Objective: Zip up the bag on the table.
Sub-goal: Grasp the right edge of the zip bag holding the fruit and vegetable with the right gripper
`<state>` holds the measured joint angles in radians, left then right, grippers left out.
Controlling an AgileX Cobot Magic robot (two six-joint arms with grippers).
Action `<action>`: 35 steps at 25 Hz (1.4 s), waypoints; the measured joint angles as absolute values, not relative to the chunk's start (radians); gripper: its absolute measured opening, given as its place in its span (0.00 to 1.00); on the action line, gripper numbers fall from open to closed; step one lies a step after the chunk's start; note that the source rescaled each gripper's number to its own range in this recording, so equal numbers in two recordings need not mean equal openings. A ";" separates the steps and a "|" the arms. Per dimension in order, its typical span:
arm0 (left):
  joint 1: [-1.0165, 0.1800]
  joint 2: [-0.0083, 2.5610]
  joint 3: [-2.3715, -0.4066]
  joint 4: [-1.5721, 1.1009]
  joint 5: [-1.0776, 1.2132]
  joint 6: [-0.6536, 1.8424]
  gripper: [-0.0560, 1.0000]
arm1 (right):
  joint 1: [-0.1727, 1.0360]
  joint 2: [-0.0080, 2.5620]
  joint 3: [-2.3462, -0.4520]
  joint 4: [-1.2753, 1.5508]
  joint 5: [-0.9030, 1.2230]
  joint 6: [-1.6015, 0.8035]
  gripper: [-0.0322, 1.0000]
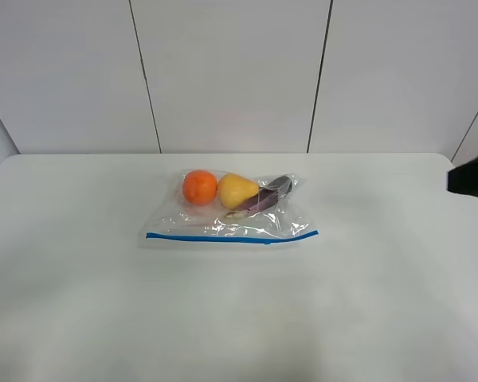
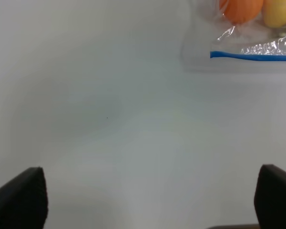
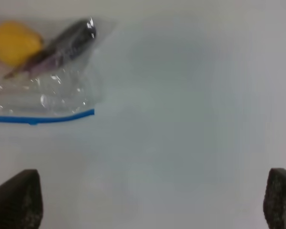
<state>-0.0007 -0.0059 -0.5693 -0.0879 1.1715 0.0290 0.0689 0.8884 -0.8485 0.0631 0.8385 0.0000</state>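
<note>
Plainly, the zipping has not begun. The bag (image 1: 223, 221) lies flat just above the middle of the high view, touched by neither arm. Its blue strip (image 1: 231, 237) runs along its lower edge, towards the bottom of the frame. Whether any stretch of that strip is already pressed together is too small to tell, so by my reading the whole closing run is left to do. The bag is thin clear plastic, crinkled and glinting where it folds. Through it show a round orange (image 1: 199, 187), a smooth yellow pear (image 1: 237, 190) and a dark, glossy, tapered eggplant (image 1: 268, 196), lined up along the upper side. Around it spreads the table (image 1: 80, 302), white, matte and smooth, with rounded far corners and pale wall panels behind. The left gripper (image 2: 148, 199) hangs over bare tabletop with its black fingers set wide apart, holding nothing, the bag's corner well off. The right gripper (image 3: 152, 200) is likewise spread and empty, near the other end of the strip.
</note>
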 joint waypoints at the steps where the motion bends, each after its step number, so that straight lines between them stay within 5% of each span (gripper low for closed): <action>1: -0.001 -0.006 -0.569 -0.088 1.172 0.029 1.00 | 0.069 0.971 -0.877 0.071 0.835 0.000 1.00; 16: -0.001 -0.006 -0.569 -0.088 1.172 0.029 1.00 | 0.016 1.800 -1.197 0.661 0.977 -0.424 0.98; 23: -0.001 -0.006 -0.569 -0.088 1.172 0.029 1.00 | -0.078 1.955 -1.201 0.952 1.074 -0.655 0.98; 35: -0.001 -0.006 -0.569 -0.088 1.172 0.029 1.00 | -0.079 2.081 -1.202 1.035 1.048 -0.771 0.98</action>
<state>-0.0007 -0.0060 -0.5693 -0.0879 1.1715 0.0290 -0.0793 2.0805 -1.2021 1.0346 1.0481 -0.7707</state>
